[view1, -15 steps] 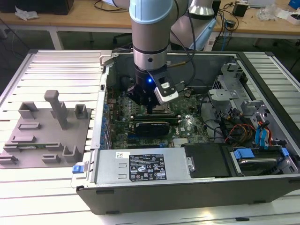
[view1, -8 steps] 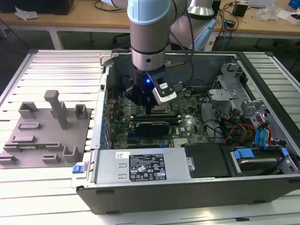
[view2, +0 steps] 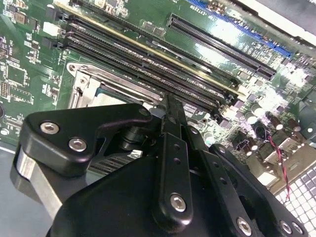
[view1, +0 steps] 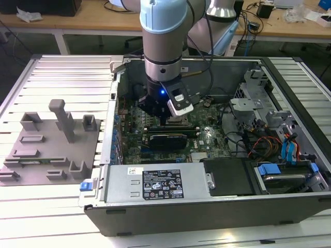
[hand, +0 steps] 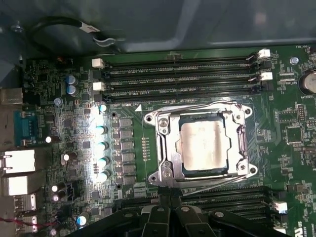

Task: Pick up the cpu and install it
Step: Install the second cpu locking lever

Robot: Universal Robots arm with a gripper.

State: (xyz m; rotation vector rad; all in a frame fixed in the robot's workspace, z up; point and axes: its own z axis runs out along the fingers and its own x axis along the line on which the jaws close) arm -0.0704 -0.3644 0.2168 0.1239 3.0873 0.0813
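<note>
First wrist view puts the cpu (hand: pixel 205 146) right in front of us: its silver top sits flat inside the metal socket frame (hand: pixel 165 143) on the green motherboard (hand: pixel 59 98), so the chip is already seated in its place. The tool (hand: pixel 170 210) hangs just beside that frame, its black links crowding the picture's edge, with nothing between the fingertips. They look drawn together, tips close, and they are not touching the chip.

Second wrist view looks along the tool's (view2: pixel 168 106) own black body: the narrow fingers meet at a point just above the socket frame (view2: pixel 86 81), and the long dark memory slots (view2: pixel 148 64) run past just beyond the tips.

Over in the exterior view, the arm (view1: pixel 163 41) reaches straight down into the open computer case (view1: pixel 207 212), which lies on the slatted desk (view1: pixel 62 72). The tool (view1: pixel 164 120) is low over the board, and the socket lies directly under it, mostly hidden by the wrist. A grey fixture plate (view1: pixel 51 150) with upright blocks rests on the desk well apart from the tool, toward the exterior view's left.
</note>
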